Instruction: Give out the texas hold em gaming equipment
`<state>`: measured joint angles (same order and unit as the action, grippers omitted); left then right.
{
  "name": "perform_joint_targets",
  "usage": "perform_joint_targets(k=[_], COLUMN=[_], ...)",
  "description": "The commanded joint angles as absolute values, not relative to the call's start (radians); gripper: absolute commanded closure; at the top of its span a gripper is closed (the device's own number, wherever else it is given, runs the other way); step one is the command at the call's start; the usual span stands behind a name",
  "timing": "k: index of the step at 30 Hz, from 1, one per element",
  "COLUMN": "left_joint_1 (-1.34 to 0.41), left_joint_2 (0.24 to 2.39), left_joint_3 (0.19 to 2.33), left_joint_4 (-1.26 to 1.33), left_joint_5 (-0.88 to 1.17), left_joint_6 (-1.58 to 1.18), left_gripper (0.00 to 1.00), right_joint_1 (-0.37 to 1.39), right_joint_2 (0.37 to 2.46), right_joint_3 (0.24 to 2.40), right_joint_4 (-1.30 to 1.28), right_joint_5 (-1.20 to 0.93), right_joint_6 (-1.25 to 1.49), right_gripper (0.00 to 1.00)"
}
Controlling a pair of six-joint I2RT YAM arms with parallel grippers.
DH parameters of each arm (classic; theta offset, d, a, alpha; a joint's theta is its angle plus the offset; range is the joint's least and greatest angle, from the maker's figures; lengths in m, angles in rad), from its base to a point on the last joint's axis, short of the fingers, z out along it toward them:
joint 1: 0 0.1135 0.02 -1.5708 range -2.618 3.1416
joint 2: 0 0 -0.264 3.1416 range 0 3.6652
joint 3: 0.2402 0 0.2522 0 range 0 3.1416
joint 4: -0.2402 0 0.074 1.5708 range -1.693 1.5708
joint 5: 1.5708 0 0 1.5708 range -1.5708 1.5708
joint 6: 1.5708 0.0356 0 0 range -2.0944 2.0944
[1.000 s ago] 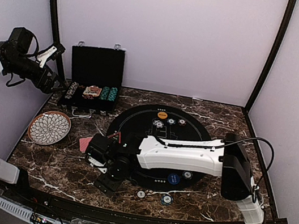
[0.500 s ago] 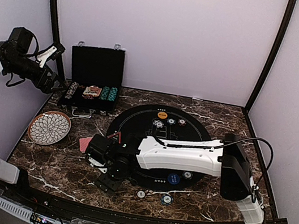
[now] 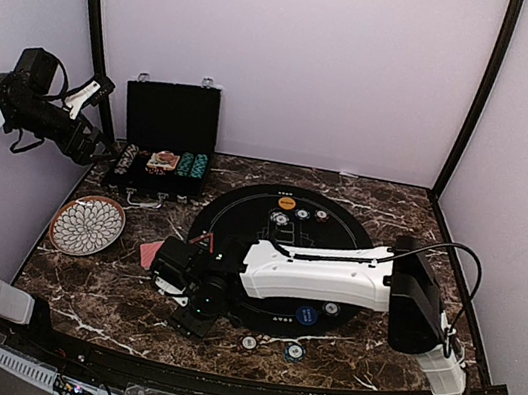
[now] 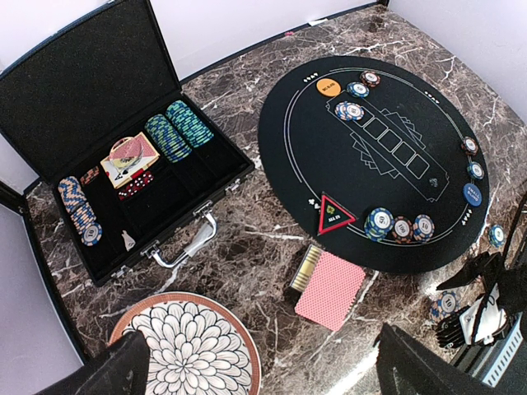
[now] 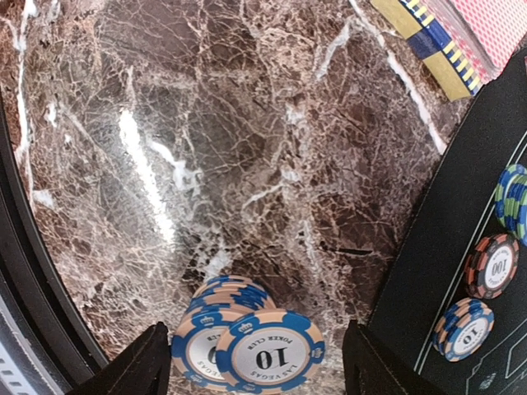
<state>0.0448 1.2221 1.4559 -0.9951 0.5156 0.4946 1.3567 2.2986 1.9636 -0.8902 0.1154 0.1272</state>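
Blue-striped chips: short leaning stack on the marble tabletop, between the right gripper's fingers.
Right gripper: jaws parted astride the stack, not clamped.
Left gripper: jaws wide, holding nothing.
Red-backed cards: on the marble beside the mat.

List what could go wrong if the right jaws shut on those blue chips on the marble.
1. The blue chips lie in a slipped, overlapping pile rather than a neat stack, so the right gripper may scatter them or lift only some.
2. Other chip stacks sit at the edge of the mat, close beside the gripper; a sideways shift might knock them over.
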Motion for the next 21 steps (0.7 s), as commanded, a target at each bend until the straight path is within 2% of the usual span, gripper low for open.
perform_joint_targets(k=[1,15,21], left_joint_1=[0.04,0.041,0.04], left_joint_2=[1.191,1.19,1.187], left_joint_3=[1.457,1.456,1.456], left_joint_4=[-1.009,-1.007,-1.008], left_joint_5=[0.527,0.521,0.519], left_joint_6=[0.511,0.512,0.515], left_gripper=[0.01,0.01,0.01], right_joint_1=[1.36,1.36,1.359], right_joint_2=[2.298,2.286,2.284], right_joint_3=[1.97,1.974,1.985], right_joint_4=[-0.892,-0.898,-0.908], right_joint_5=[0.084,0.099,0.094], right_joint_6=[0.123,0.123,0.123], right_gripper=[0.31,0.48,0.5])
